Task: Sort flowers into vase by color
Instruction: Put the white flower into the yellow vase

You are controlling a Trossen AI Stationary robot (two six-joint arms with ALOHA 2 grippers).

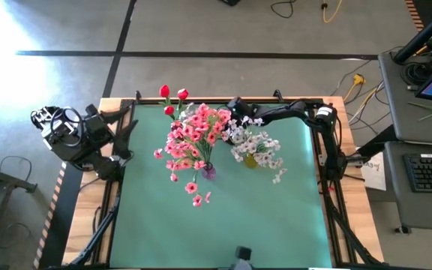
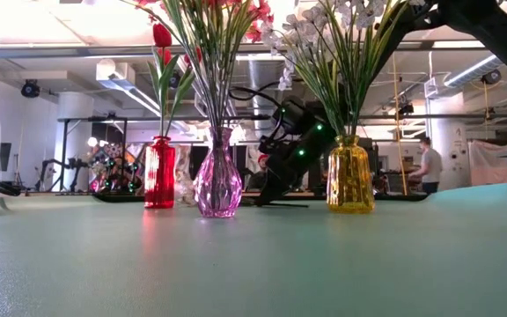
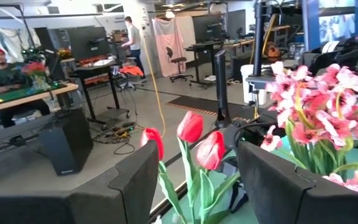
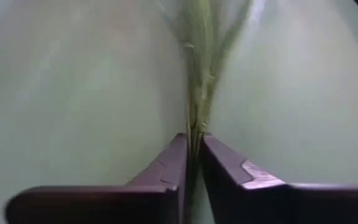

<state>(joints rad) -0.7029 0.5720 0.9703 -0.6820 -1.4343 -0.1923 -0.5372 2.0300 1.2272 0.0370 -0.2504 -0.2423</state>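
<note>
flower stems — pinched, right end effector closed

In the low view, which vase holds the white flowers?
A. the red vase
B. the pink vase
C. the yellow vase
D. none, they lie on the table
C: the white flowers rise on green stems out of the yellow vase; the pink vase and the red vase hold pink and red blossoms.

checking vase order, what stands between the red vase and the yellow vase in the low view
The pink vase, holding pink flowers, stands between the red vase and the yellow vase in the low view. Behind that gap a dark arm shows.
</note>
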